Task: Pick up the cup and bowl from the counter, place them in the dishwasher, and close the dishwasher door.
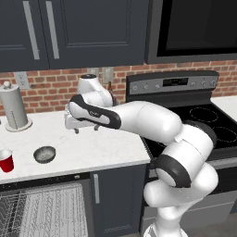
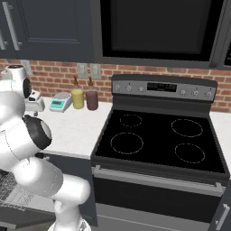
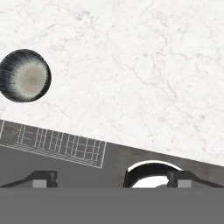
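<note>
1. step in hand, as i judge it: the approach to the first pick. the cup (image 1: pixel 6 161) and the bowl (image 1: pixel 45 154) both sit on the tabletop (image 1: pixel 102 143), and neither is in the dishwasher (image 1: pixel 44 208) yet.
2. the end effector (image 3: pixel 112 178) hangs above the tabletop, up and to the right of the bowl in the left base view, holding nothing. its two finger tips stand spread wide apart in the hand view, with bare marbled stone ahead of them.
3. taking the bowl as landmark: the cup stands just to its left, near the tabletop's front edge and close to the frame's border. a paper towel roll (image 1: pixel 14 109) stands behind the bowl, toward the brick wall. the dishwasher's wire rack lies below the bowl, under the front edge.
4. in the hand view the bowl (image 3: pixel 24 75) lies off to the left, not between the finger tips, so the next move calls for a shift toward it, then a descent to straddle the rim.
5. room: open stone lies right of the bowl, so a sideways approach looks free. the bowl sits near the front edge, above the open rack; a nudge forward could tip it off.
6. the stovetop (image 2: pixel 158 140) lies well to the bowl's right, out of the way.
</note>
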Motion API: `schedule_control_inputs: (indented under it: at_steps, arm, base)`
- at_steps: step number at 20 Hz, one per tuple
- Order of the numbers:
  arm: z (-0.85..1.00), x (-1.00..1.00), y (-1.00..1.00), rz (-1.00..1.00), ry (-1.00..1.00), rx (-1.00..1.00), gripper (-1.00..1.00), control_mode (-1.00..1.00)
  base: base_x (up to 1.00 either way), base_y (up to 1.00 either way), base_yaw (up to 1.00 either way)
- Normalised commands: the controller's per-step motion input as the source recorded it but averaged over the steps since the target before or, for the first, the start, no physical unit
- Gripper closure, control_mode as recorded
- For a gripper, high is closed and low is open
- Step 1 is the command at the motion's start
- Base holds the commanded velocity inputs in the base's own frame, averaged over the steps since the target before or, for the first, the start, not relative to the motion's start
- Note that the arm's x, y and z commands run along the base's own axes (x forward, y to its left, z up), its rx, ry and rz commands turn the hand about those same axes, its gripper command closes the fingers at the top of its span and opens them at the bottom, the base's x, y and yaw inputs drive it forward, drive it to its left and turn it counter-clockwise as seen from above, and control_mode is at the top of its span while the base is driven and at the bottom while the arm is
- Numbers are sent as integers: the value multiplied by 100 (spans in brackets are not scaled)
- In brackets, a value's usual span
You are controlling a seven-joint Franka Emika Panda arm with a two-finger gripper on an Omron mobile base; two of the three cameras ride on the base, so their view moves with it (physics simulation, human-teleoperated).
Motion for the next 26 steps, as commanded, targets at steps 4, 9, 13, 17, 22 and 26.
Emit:
schedule_control_inputs:
  at_steps: [4, 9, 13, 17, 22, 26]
  arm:
    - [0, 10, 8, 4, 4, 0, -100, -100]
    - [0, 7, 9, 2, 1, 0, -100, -100]
    - [-1, 5, 17, 0, 0, 0, -100, -100]
    - [-4, 11, 8, 0, 0, 0, -100, -100]
    - [-12, 8, 12, 0, 0, 0, -100, -100]
    - [-32, 3, 84, 0, -1, -5, -100, -100]
  base:
    - [0, 0, 0]
    - [0, 0, 0]
    - [0, 0, 0]
    - [0, 0, 0]
    - [0, 0, 0]
    - [0, 0, 0]
